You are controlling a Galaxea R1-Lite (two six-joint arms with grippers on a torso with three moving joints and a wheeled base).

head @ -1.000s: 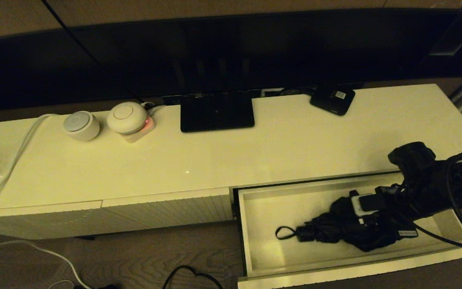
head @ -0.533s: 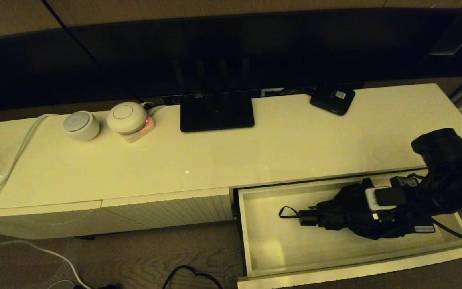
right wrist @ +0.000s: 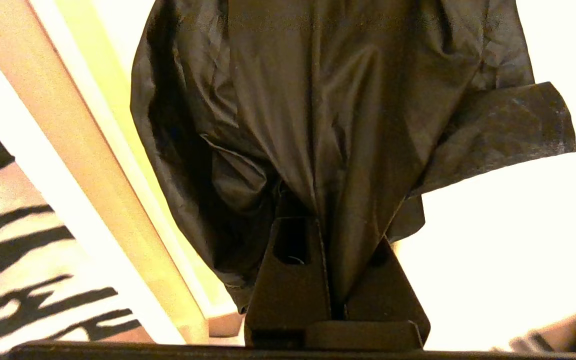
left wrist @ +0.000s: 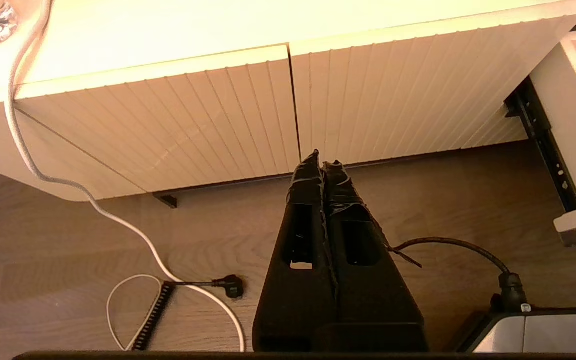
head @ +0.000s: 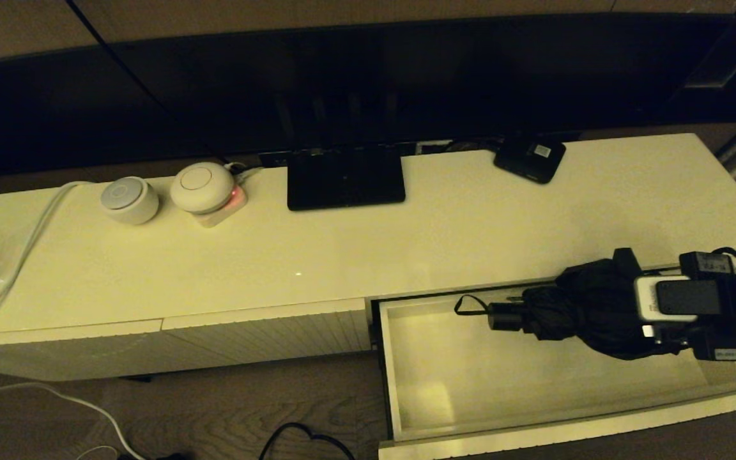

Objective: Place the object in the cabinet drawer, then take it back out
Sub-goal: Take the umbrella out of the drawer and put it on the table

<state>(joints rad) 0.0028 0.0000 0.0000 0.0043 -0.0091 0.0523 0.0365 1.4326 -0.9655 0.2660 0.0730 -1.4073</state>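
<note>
The black folding umbrella (head: 572, 313) hangs lifted above the open cream-white drawer (head: 502, 383), its handle and wrist loop (head: 467, 305) pointing left over the drawer's back edge. My right gripper (head: 623, 316) is shut on its baggy fabric at the right end. In the right wrist view the umbrella's fabric (right wrist: 328, 115) is pinched in my right gripper (right wrist: 333, 240) and drapes past the fingers. The drawer's pale floor is bare. My left gripper (left wrist: 323, 162) is shut on nothing, low in front of the ribbed cabinet panels (left wrist: 393, 95); it does not show in the head view.
On the cabinet top (head: 406, 243) stand a flat black stand (head: 345, 176), a small black box with a white label (head: 529, 156), two round white devices (head: 163, 188) and a white cable (head: 16, 255). A TV screen spans the back. Cables lie on the wooden floor (left wrist: 168, 280).
My right gripper has lifted the umbrella from the drawer floor, almost straight up. Its handle now hangs over the drawer's rear edge. The drawer stayed open.
</note>
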